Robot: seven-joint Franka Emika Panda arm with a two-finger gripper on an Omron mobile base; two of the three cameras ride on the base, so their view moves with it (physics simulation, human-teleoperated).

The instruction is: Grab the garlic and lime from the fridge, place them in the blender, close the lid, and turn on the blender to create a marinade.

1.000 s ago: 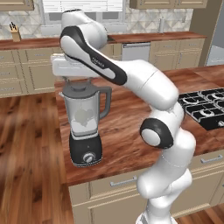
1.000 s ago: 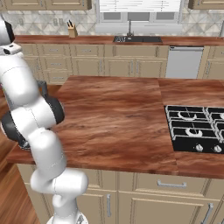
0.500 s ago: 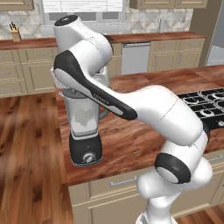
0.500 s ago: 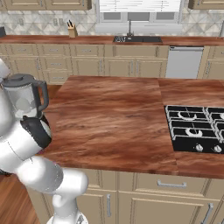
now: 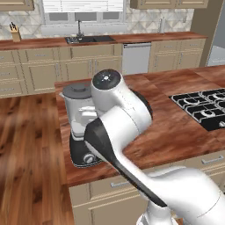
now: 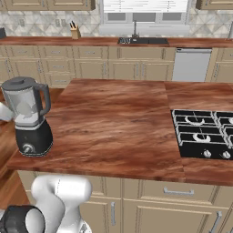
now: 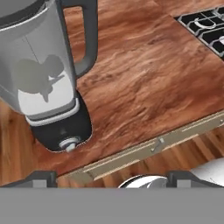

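A home kitchen: beige cabinets [image 6: 113, 68], sink [image 6: 142, 40], gas hob [image 6: 205, 139], wooden island [image 6: 113, 123].

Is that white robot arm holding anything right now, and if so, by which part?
Nothing is held. The gripper is open with nothing between its tips, away from the clear-jugged blender on the wooden counter.

Arm [image 5: 127, 118]: glossy white rounded segments, black band at the joint, round dark grey cap with small markings. Hand [image 7: 111, 180]: two small dark grey finger tips.

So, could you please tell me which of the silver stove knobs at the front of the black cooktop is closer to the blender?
The left silver knob: it sits on the blender side of the other knob.
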